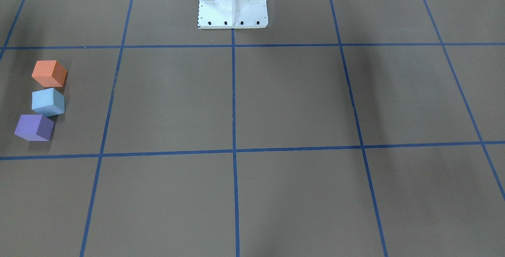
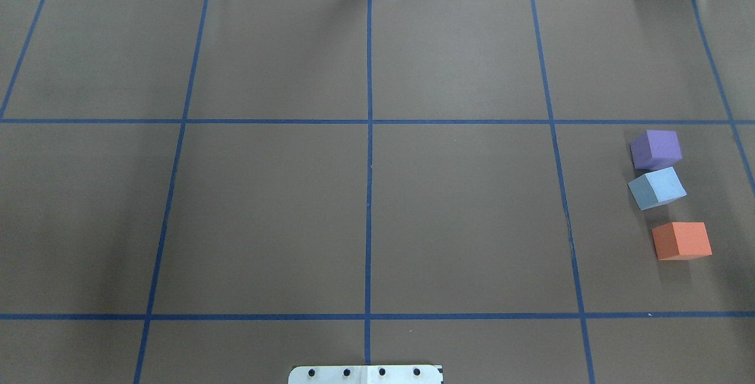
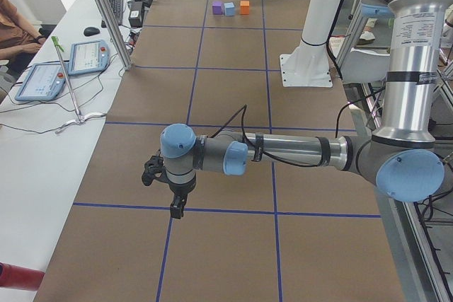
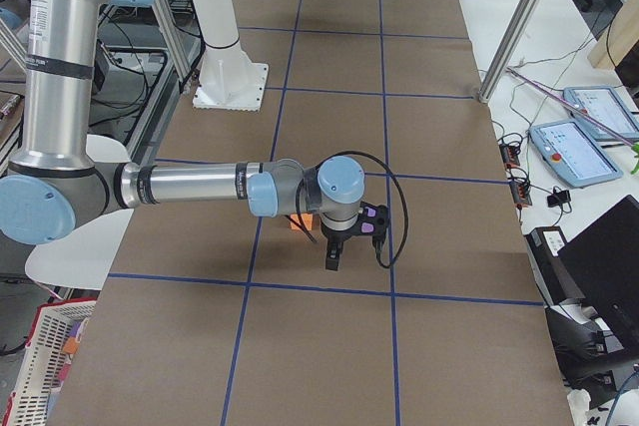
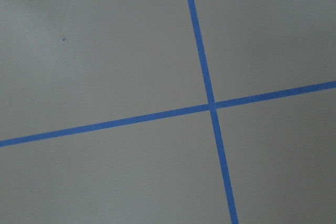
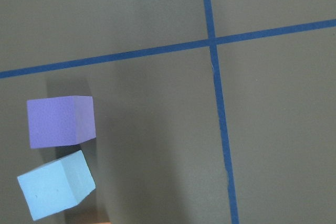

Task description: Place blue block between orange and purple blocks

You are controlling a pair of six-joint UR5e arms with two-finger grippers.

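An orange block (image 1: 49,73), a light blue block (image 1: 48,102) and a purple block (image 1: 34,127) stand in a line on the brown table, the blue one in the middle. In the overhead view they are at the right: purple (image 2: 656,149), blue (image 2: 656,187), orange (image 2: 682,240). The right wrist view shows the purple (image 6: 61,121) and blue (image 6: 55,184) blocks below it. My right gripper (image 4: 334,256) hangs above the blocks, seen best in the right side view. My left gripper (image 3: 175,206) hangs over bare table far from them. Both are open.
The white robot pedestal (image 1: 232,0) stands at the table's middle edge. Blue tape lines (image 2: 369,195) grid the table. Operator tablets (image 3: 88,56) and cables lie on the side bench, where a person (image 3: 14,26) sits.
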